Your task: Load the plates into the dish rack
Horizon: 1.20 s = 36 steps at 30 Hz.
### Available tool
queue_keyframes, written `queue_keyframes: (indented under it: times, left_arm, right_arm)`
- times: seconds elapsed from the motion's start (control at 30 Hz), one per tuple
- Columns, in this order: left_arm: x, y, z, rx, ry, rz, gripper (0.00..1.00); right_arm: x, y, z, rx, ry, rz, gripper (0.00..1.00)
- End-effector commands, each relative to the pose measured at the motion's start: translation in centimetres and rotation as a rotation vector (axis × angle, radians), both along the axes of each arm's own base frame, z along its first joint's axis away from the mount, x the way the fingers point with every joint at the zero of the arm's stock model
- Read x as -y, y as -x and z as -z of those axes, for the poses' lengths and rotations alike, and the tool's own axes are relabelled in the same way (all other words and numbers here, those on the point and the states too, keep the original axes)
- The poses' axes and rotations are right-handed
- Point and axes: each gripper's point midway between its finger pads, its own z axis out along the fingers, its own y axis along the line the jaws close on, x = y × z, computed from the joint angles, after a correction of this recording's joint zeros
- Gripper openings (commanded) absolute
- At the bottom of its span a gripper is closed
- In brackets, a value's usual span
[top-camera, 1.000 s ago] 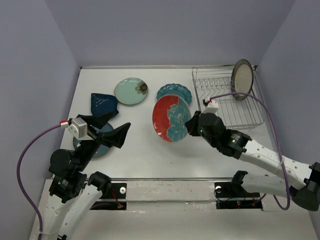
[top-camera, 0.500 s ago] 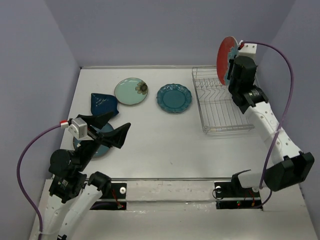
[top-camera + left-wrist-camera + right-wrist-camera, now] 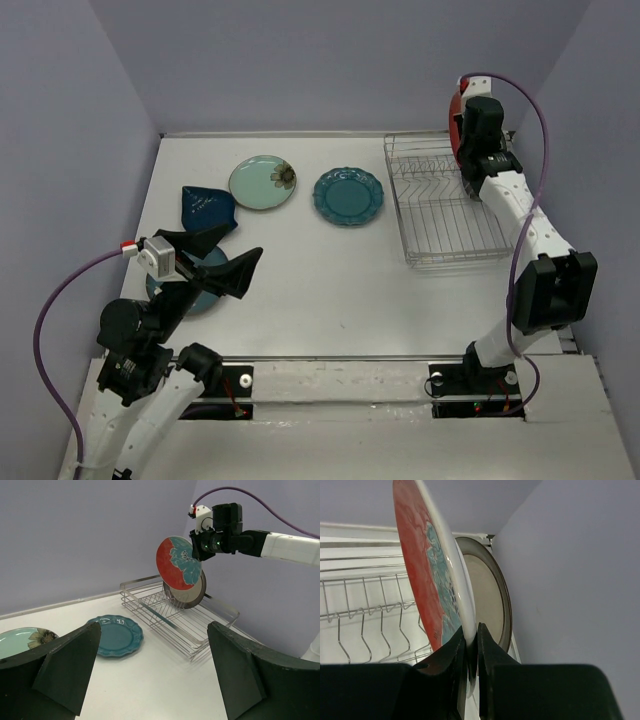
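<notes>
Compared with half a second ago, the red ceramic plate with the teal flower (image 3: 454, 106) has been turned nearly edge-on to the overhead camera and brought lower, at the far right end of the silver wire dish rack (image 3: 440, 216). The right arm is now drawn in closer above that corner. The left arm is unchanged.

The red plate is pinched at its rim between the fingers of the right gripper (image 3: 471, 635), whose jaws are closed down to the thickness of the plate. It is held upright and slightly tilted, above the tines, just in front of the cream plate with the dark brown rim (image 3: 488, 596), which already stands in the rack. Whether the two plates touch cannot be told.

The left gripper (image 3: 155, 667) is held wide open with nothing between its fingers, above the blue-teal round plate (image 3: 203, 296). The scalloped teal plate (image 3: 348, 195), the pale mint plate with the dark flower (image 3: 262, 182) and the navy squarish plate (image 3: 207, 206) are laid flat on the white table (image 3: 320, 285), which is enclosed by plain lavender walls (image 3: 330, 60).
</notes>
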Motion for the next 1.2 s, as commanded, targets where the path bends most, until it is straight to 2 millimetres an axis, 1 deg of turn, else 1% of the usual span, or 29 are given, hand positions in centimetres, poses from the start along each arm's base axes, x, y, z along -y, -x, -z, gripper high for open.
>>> queue_keyframes:
  times: [0.0,0.03,0.07,0.1,0.13,0.17,0.23,0.27,0.3,0.37,0.4,0.47,0.5,0.53,0.6,0.83,0.87,0.97,1.0,1.07,1.1,1.13,1.17]
  left_arm:
    - [-0.2,0.9,-2.0,0.064,0.03,0.014,0.99]
    - [-0.2,0.9,-1.9,0.064,0.028,0.013,0.99]
    - [-0.2,0.9,-2.0,0.065,0.029,0.012,0.99]
    - [-0.2,0.7,-1.9,0.062,0.026,0.01,0.99]
    - [-0.1,0.8,-1.9,0.061,0.027,0.012,0.99]
    - [-0.1,0.8,-1.9,0.061,0.027,0.012,0.99]
    - [-0.1,0.7,-1.8,0.058,0.026,0.014,0.99]
    - [-0.1,0.7,-1.8,0.058,0.026,0.014,0.99]
    - [-0.1,0.6,-1.8,0.057,0.025,0.012,0.99]
    - [-0.1,0.6,-1.8,0.057,0.025,0.012,0.99]
    - [-0.1,0.6,-1.7,0.054,0.024,0.01,0.99]
    - [-0.1,0.4,-1.7,0.047,0.029,0.005,0.99]
    - [-0.2,0.3,-1.6,0.043,0.032,-0.001,0.99]
    - [-0.2,0.2,-1.6,0.039,0.033,-0.007,0.99]
    - [-0.3,0.1,-1.6,0.034,0.038,-0.011,0.99]
    - [-0.1,0.0,-1.5,0.031,0.035,-0.005,0.99]
    - [-0.2,0.0,-1.5,0.032,0.034,-0.007,0.99]
    - [-0.2,-0.1,-1.5,0.03,0.035,-0.009,0.99]
    - [-0.2,-0.2,-1.4,0.026,0.038,-0.011,0.99]
    - [-0.2,-0.4,-1.3,0.016,0.049,-0.015,0.99]
    - [-0.2,-0.7,-1.2,0.007,0.052,-0.021,0.99]
    - [-0.2,-0.8,-1.1,-0.003,0.06,-0.025,0.99]
    - [-0.3,-1.3,-0.9,-0.02,0.066,-0.041,0.99]
  right_arm:
    - [1.9,-0.8,-10.2,0.347,-0.027,0.039,0.07]
    - [2.3,-0.9,-9.7,0.342,-0.036,0.048,0.07]
    - [2.2,-1.2,-8.7,0.323,-0.038,0.047,0.07]
    - [2.8,-1.2,-8.2,0.314,-0.038,0.058,0.07]
    - [3.2,-1.4,-7.2,0.297,-0.04,0.068,0.07]
    - [3.2,-1.4,-7.2,0.3,-0.044,0.068,0.07]
    - [3.9,-1.6,-5.8,0.278,-0.054,0.081,0.07]
    - [3.9,-1.7,-5.6,0.277,-0.058,0.081,0.07]
    - [3.8,-1.9,-4.7,0.263,-0.067,0.078,0.07]
    - [3.6,-2.0,-3.8,0.251,-0.08,0.072,0.07]
    - [3.4,-2.3,-2.8,0.237,-0.096,0.066,0.07]
    - [3.2,-2.4,-1.7,0.223,-0.115,0.061,0.07]
    - [3.0,-2.6,-0.5,0.207,-0.132,0.06,0.07]
    - [2.9,-2.6,-0.6,0.212,-0.141,0.06,0.07]
    - [2.8,-2.7,0.5,0.195,-0.155,0.057,0.07]
    - [2.7,-2.5,2.0,0.17,-0.152,0.057,0.07]
    - [2.8,-2.6,2.9,0.153,-0.149,0.061,0.07]
    - [2.7,-2.7,4.3,0.131,-0.158,0.064,0.07]
    - [2.7,-2.8,5.5,0.109,-0.162,0.066,0.07]
    - [2.6,-2.9,6.5,0.095,-0.174,0.075,0.07]
    - [2.9,-2.8,7.0,0.09,-0.173,0.096,0.09]
    - [3.0,-2.9,7.5,0.088,-0.183,0.111,0.14]
    - [3.2,-2.9,7.3,0.095,-0.185,0.124,0.2]
